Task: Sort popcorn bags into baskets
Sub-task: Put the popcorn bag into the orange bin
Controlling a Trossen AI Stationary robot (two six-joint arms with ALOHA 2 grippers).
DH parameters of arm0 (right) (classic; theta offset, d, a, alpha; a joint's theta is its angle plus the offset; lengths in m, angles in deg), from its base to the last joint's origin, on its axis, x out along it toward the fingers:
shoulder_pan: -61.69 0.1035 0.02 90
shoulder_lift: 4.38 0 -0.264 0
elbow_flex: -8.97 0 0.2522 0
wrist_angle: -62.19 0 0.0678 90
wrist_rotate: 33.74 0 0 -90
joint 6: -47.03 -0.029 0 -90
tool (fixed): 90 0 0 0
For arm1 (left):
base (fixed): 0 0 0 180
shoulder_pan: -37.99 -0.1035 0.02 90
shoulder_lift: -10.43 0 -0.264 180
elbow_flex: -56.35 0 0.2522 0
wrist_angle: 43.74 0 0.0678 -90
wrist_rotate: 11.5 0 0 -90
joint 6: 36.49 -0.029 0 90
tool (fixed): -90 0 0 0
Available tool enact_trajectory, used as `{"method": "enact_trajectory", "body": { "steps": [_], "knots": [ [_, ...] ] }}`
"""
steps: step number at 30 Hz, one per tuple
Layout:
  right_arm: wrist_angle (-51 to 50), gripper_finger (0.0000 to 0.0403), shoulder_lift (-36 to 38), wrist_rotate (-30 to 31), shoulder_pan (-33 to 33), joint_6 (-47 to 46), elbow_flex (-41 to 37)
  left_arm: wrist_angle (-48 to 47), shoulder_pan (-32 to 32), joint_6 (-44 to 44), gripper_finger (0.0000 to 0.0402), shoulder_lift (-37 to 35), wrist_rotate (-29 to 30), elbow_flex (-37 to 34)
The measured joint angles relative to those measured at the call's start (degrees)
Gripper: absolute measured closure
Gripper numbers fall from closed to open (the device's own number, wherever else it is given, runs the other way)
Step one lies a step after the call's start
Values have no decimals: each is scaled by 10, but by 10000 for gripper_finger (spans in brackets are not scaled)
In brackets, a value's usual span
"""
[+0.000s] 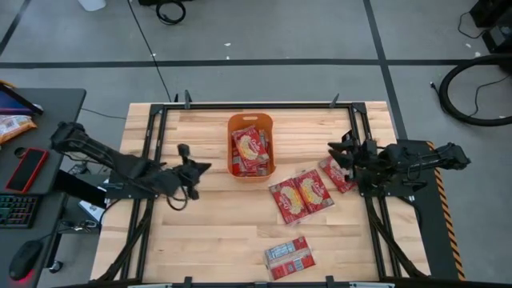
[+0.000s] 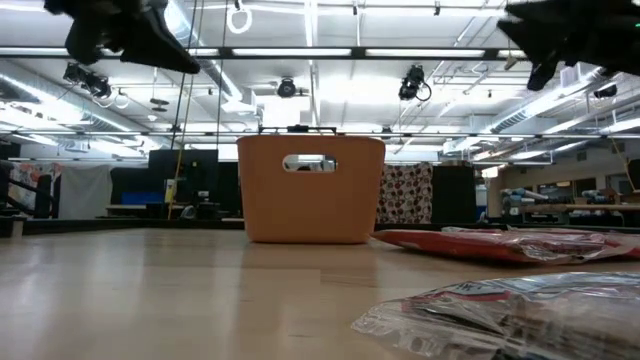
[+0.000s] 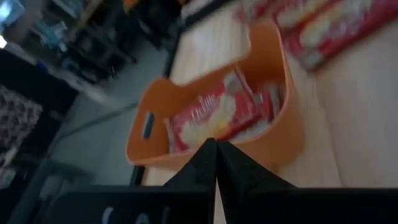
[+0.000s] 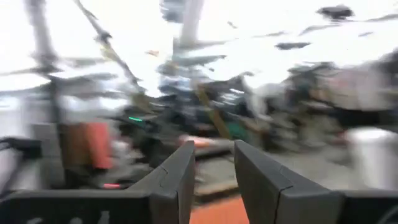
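Popcorn bags (image 1: pixel 301 194): several in basket (image 1: pixel 234 126), four flat on table (image 1: pixel 208 232) | light, crinkly, slippery; pinch at edge | left gripper (image 1: pixel 202 169) closed, empty | right gripper (image 1: pixel 334 150) slightly parted, empty

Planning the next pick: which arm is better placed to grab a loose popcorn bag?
Probably the right. The right gripper, fingers apart, hovers beside the bag at the table's right edge. The left gripper, closed, sits left of the orange basket, farther from any loose bag.
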Motion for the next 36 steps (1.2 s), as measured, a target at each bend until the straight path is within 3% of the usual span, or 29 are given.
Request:
{"method": "enact_trajectory", "body": {
  "steps": [4, 10, 16, 22, 29, 36],
  "knots": [
    [-125, 292, -63, 66, -19, 4, 67, 110, 0, -61, 389, -102, -12, -85],
    [-279, 297, -183, 64, -46, 0, 188, 176, 0, -71, 389, -249, -13, -165],
    [-483, 297, -295, 64, -65, -80, 292, 207, 0, -40, 389, -362, -14, -203],
    [-614, 297, -415, 64, -62, -185, 350, 231, 0, -46, 389, -440, -12, -236],
    [-750, 297, -518, 51, -44, -334, 363, 230, 0, -47, 389, -518, -9, -269],
    [-860, 297, -589, 45, -8, -448, 363, 239, 0, -37, 389, -516, -5, -274]
  ]
}}
